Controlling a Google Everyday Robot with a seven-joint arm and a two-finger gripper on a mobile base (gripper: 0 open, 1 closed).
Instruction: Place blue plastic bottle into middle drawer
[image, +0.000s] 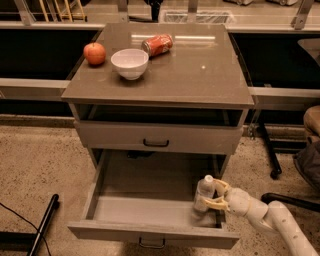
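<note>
The blue plastic bottle (204, 193), whitish with a white cap, stands upright inside the open middle drawer (150, 232) at its right side, near the front. My gripper (216, 194) reaches in from the lower right over the drawer's right wall, its pale yellow fingers (215, 203) closed around the bottle's body. The bottle's base is at or just above the drawer floor; I cannot tell whether it touches. The drawer is pulled fully out below the matching shut drawer (156, 138).
On the cabinet top (200, 75) lie a red apple (94, 53), a white bowl (129, 62) and a red soda can (156, 44) on its side. A black chair base (272, 165) stands to the right. A dark rod (42, 225) lies on the floor at left.
</note>
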